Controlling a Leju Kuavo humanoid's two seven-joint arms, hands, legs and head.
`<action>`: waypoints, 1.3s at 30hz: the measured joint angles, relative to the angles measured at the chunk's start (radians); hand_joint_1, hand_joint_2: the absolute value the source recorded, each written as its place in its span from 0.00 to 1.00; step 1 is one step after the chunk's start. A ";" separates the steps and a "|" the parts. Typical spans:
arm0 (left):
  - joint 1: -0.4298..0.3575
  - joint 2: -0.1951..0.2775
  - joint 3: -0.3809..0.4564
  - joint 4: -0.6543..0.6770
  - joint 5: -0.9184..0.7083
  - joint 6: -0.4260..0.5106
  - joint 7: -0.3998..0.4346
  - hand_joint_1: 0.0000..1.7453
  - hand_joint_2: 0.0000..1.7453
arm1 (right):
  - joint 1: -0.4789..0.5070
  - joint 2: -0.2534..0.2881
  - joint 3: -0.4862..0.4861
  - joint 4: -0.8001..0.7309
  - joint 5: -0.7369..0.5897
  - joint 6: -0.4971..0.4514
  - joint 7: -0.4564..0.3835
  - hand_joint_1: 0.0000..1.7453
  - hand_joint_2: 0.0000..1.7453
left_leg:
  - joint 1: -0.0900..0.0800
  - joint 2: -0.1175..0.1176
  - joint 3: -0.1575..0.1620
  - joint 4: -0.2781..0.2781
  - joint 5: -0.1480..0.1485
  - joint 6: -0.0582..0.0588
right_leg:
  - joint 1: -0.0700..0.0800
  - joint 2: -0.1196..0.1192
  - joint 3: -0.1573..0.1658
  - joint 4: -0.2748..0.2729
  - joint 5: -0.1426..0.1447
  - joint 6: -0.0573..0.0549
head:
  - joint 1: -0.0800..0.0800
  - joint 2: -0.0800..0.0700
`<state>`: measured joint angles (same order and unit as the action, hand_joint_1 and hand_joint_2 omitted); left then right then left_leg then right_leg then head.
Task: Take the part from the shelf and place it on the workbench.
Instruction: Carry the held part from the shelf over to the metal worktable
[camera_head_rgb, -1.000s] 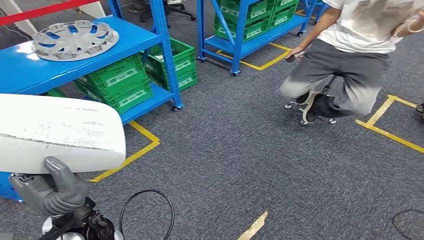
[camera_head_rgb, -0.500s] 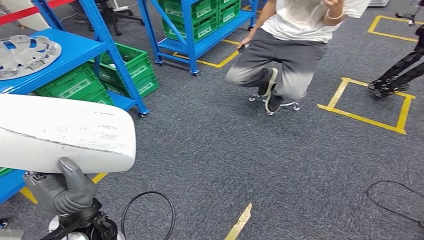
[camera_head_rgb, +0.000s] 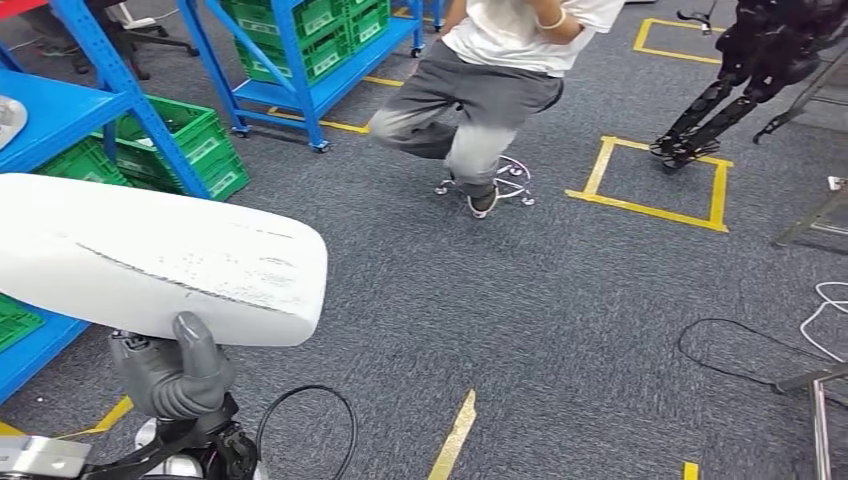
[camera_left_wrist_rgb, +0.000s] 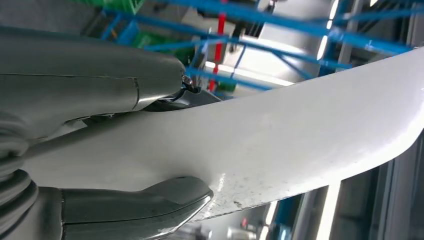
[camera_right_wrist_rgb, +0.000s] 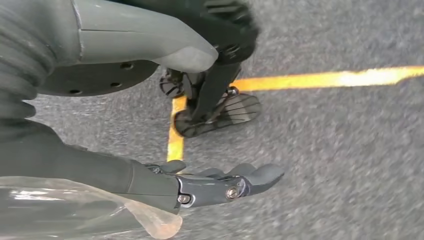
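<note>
Across the floor (camera_head_rgb: 560, 300), grey carpet is stretching out under yellow tape lines (camera_head_rgb: 655, 205). Blue shelving (camera_head_rgb: 300, 60) is standing along the far left side, with green crates (camera_head_rgb: 190, 140) sitting on its lower levels. A person (camera_head_rgb: 480, 90) in a white top and grey trousers is perching on a small wheeled stool (camera_head_rgb: 500, 180) beside the far rack, and a dark legged machine (camera_head_rgb: 740, 70) is standing at the far right by a taped square.

Near the lower left of the head view, the white part (camera_head_rgb: 150, 260) is being carried above the floor (a long, smooth panel with dark speckles along one crease). It is lying roughly level and reaching out past the left edge of that view. The left hand (camera_head_rgb: 175, 375) is gripping the part from below, its thumb pressing up against the near face; in the left wrist view the thumb and the darker fingers (camera_left_wrist_rgb: 150, 205) are clamping the panel (camera_left_wrist_rgb: 280, 140) between them.

A black cable loop (camera_head_rgb: 300, 430) is lying on the floor beside the left arm.

The right hand (camera_right_wrist_rgb: 220, 182) is hanging over the carpet, holding nothing, its fingers stretched out and slightly apart.
</note>
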<state>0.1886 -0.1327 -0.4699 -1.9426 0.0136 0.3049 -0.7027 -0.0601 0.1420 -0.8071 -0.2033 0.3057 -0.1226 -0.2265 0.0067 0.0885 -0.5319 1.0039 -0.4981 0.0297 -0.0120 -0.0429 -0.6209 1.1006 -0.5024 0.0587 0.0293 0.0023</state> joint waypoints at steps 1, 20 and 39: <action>-0.005 -0.006 0.003 0.004 0.000 -0.011 0.000 1.00 1.00 | -0.002 0.001 -0.004 0.000 0.000 -0.007 0.010 0.00 1.00 | -0.003 0.010 0.000 0.002 -0.002 -0.005 | 0.002 -0.019 0.031 -0.054 0.015 -0.006 | -0.001 0.000; -0.036 -0.054 0.074 0.049 0.015 -0.139 0.001 1.00 1.00 | 0.011 0.017 -0.063 -0.006 0.006 0.107 -0.056 0.00 1.00 | 0.000 -0.169 -0.011 0.012 0.001 -0.012 | -0.002 0.189 0.012 -0.089 0.052 -0.031 | -0.012 0.000; -0.083 -0.069 0.098 0.073 0.006 -0.173 0.001 1.00 1.00 | 0.011 0.022 -0.096 -0.009 0.014 0.126 -0.041 0.00 1.00 | 0.002 -0.045 -0.042 0.118 -0.081 -0.043 | 0.003 0.032 0.039 -0.098 0.037 -0.060 | -0.016 0.000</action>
<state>0.1051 -0.2016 -0.3720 -1.8691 0.0201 0.1324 -0.7018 -0.0493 0.1637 -0.9031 -0.2125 0.3196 0.0037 -0.2671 0.0088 0.0437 -0.5738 1.1219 -0.5789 -0.0137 -0.0094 -0.0109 -0.5817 1.0022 -0.4655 -0.0008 0.0136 0.0023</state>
